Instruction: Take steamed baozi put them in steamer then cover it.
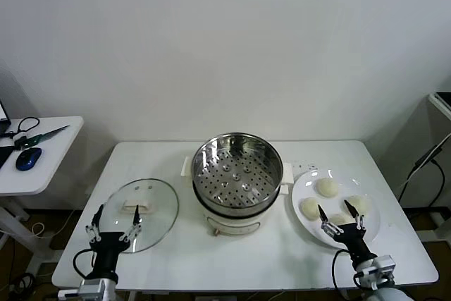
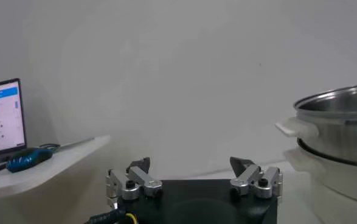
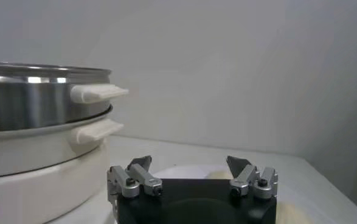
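Observation:
The steel steamer (image 1: 236,174) stands uncovered on its white base at the table's middle, its perforated floor bare. In the wrist views its wall shows as the steamer (image 2: 342,122) and the steamer (image 3: 38,97). Several cream baozi, among them one at the back (image 1: 326,187) and one at the left (image 1: 310,207), lie on a white plate (image 1: 371,227) to the right. The glass cover (image 1: 151,206) lies flat on the table to the left. My left gripper (image 1: 117,211) (image 2: 193,164) hangs open by the cover's near edge. My right gripper (image 1: 340,213) (image 3: 190,163) hangs open over the plate's near side, holding nothing.
The white table (image 1: 232,259) carries everything. A side table (image 1: 42,153) at the far left holds a blue mouse (image 1: 27,158) and cables; a laptop screen (image 2: 2,119) shows there too. Cables hang past the table's right end.

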Robot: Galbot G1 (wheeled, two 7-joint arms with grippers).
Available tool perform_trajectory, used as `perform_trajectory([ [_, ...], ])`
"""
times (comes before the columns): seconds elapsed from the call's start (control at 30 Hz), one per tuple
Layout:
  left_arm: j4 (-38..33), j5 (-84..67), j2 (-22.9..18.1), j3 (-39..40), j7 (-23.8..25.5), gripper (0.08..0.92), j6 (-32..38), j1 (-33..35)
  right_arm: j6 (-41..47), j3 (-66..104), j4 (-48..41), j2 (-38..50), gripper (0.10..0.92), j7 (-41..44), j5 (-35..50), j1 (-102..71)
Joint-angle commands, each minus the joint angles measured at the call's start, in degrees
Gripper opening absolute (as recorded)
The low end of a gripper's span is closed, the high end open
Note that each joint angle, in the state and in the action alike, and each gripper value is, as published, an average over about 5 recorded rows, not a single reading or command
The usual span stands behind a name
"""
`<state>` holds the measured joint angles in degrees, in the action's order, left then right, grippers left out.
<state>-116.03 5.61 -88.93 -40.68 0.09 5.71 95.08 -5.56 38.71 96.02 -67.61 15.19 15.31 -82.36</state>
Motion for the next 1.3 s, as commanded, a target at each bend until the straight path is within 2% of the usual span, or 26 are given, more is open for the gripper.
perform_trajectory([
  [0.03,-0.19,0.16,0.11,0.06,-0.26,0.823,-0.12,0.08,1.19,0.36,-0.28,1.97,0.823,2.12,-1.34,2.05],
  [0.27,-0.42,0.1,0.38,0.7,-1.81,0.823,0.09,0.54,9.88,-1.82,-4.91,19.14,0.823,18.4,-6.97,11.39],
  [0.57,-0.46,-0.7,1.34,0.42,-2.24,0.823,0.54,1.37,6.04,-19.1,-20.43,36.77,0.823,41.98,-16.23,35.05],
  [0.7,-0.5,-1.06,1.51,0.22,-2.32,0.823,0.34,1.39,3.95,-34.73,-26.26,40.98,0.823,47.4,-20.1,49.54],
  [0.8,-0.38,-1.16,1.57,0.18,-2.32,0.823,0.16,1.28,2.51,-49.65,-30.68,41.68,0.823,48.77,-22.02,62.35],
  [0.97,-0.03,-1.15,1.54,0.17,-2.32,0.823,0.02,1.02,1.51,-67.39,-37.85,38.09,0.823,49.26,-22.96,77.89],
  [1.3,0.37,-1.12,1.66,-0.23,-2.38,0.823,-0.27,0.75,1.16,-79.39,-46.77,27.37,0.823,50.36,-24.35,85.13],
])
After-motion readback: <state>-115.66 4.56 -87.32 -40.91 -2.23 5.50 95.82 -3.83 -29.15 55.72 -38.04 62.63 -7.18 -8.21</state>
